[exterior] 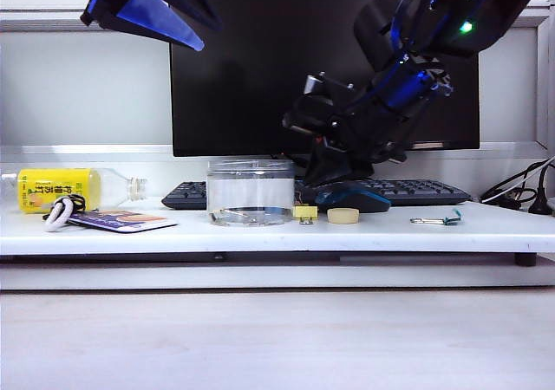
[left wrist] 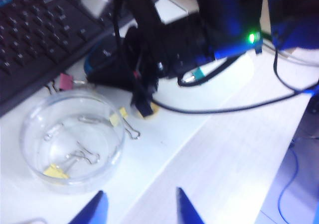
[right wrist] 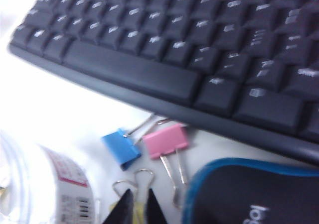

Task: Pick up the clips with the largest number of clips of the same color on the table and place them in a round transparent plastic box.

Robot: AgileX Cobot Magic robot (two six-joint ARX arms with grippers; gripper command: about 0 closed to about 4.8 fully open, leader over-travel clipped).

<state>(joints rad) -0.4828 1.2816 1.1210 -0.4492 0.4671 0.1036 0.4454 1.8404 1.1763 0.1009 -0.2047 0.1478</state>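
A: From the exterior view, the right end effector (exterior: pixel 323 175) sits low behind the round transparent plastic box (exterior: pixel 250 191), by the black mouse (exterior: pixel 351 198). One pale-yellow clip (exterior: pixel 305 212) lies on the worktop (exterior: pixel 260 234) just beside the box, next to a tape roll (exterior: pixel 342 216).

B: The left wrist view looks down into the box (left wrist: pixel 72 142): a yellow clip (left wrist: pixel 55 171) rests inside.

A: And the left end effector (left wrist: pixel 140 209)?

B: Raised above the box, fingers apart, nothing between them.

A: The right wrist view adds a blue clip (right wrist: pixel 120 148) and a pink clip (right wrist: pixel 165 140) by the keyboard (right wrist: pixel 164 50), hidden in the exterior view.

B: There the right end effector (right wrist: pixel 135 208) has its fingertips nearly together over a wire handle with yellow between them; a firm grip I cannot tell.
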